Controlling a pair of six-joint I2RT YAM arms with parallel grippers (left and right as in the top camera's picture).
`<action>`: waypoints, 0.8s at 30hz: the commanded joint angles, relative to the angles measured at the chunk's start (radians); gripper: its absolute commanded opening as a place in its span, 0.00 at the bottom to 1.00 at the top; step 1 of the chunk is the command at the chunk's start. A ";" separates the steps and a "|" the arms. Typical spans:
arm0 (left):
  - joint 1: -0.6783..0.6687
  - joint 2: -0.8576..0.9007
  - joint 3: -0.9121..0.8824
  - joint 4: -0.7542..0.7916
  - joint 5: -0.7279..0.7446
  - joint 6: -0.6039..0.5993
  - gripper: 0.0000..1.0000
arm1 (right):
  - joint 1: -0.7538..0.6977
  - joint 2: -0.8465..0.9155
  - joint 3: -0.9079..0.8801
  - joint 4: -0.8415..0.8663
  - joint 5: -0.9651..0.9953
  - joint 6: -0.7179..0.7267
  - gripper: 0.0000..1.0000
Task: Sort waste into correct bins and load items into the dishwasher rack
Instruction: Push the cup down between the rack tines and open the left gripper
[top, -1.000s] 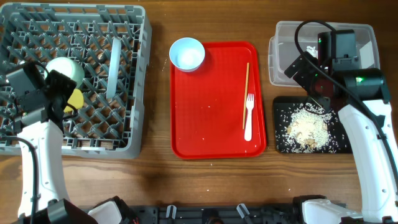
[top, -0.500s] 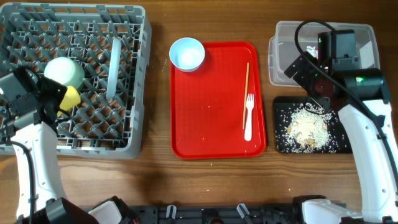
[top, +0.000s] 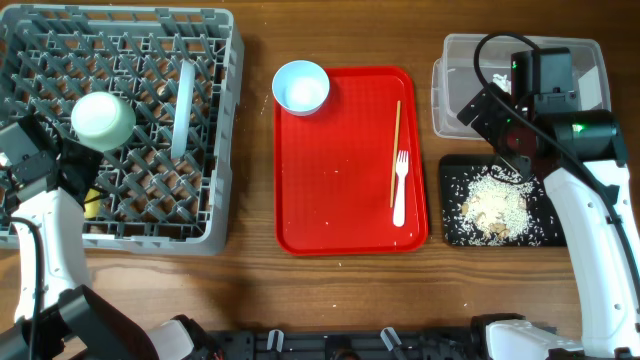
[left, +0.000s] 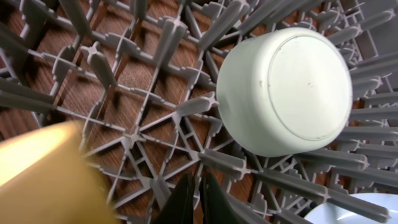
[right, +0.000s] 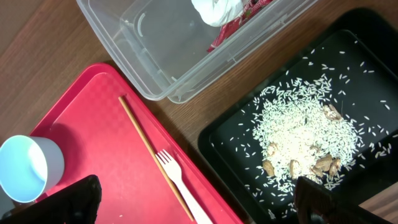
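The grey dishwasher rack (top: 200, 225) fills the left. An upturned pale bowl (top: 103, 118) sits in it and also shows in the left wrist view (left: 286, 93). A pale plate (top: 183, 108) stands on edge beside it. The yellow cup (top: 91, 205) lies low in the rack's front left, blurred in the left wrist view (left: 43, 177). My left gripper (left: 196, 200) is shut on the cup. My right gripper (right: 205, 205) is open and empty near the clear tub and the black tray. The wrapper (right: 227, 12) lies in the clear tub (right: 155, 68). Rice (right: 305, 130) lies on the black tray (right: 373, 56).
A red tray (top: 340, 190) in the middle holds a blue-green bowl (top: 301, 87) at its far left corner, the chopstick (top: 395, 150) and the fork (top: 400, 190). The clear tub (top: 450, 90) and the black tray (top: 452, 175) stand to the right.
My left arm moved left and toward the rack's front; the yellow cup went from beside the upturned bowl to a lower spot in the rack. The right arm has not moved.
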 joint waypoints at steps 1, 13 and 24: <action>0.003 0.007 -0.007 0.017 -0.017 0.015 0.04 | -0.001 0.002 0.006 0.000 0.017 -0.005 1.00; 0.003 -0.164 -0.007 0.009 0.204 0.014 0.04 | -0.001 0.002 0.006 0.000 0.017 -0.005 1.00; 0.051 -0.229 -0.007 -0.151 -0.080 -0.050 0.04 | -0.001 0.002 0.006 0.000 0.017 -0.005 1.00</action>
